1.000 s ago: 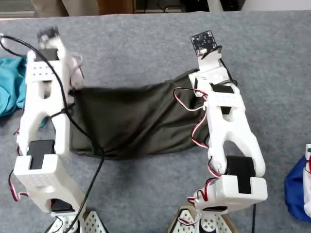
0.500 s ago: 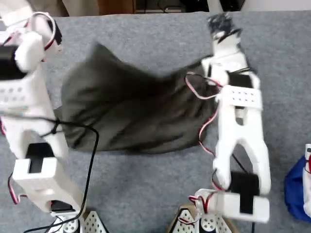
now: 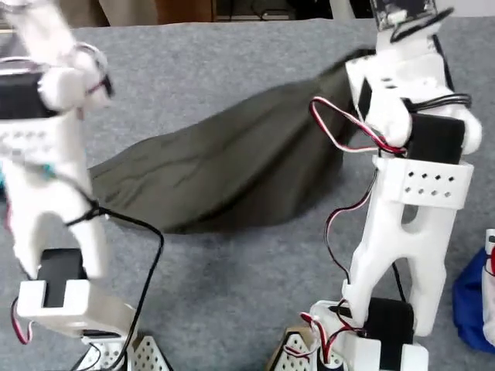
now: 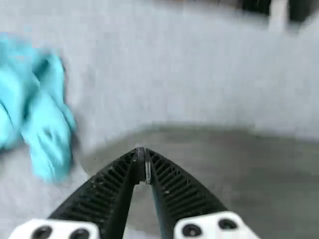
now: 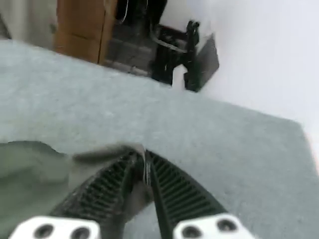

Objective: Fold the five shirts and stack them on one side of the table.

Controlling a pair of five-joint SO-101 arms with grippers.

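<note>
A dark olive shirt stretches slantwise across the grey table, its low end near the left arm and its raised far corner by the right arm. In the right wrist view my right gripper is shut on a bunched edge of the olive shirt, held above the table. My left gripper is shut with no cloth visibly pinched. It hangs above the olive shirt, which slopes beneath it.
A crumpled teal shirt lies on the table beside the olive one, on the left arm's side. A blue shirt sits at the table's near right edge. Bare grey table lies in front between the arm bases.
Both arms have risen. The right arm has carried its corner of the olive shirt up and away; the left corner, lifted half a second ago, now lies low on the table.
</note>
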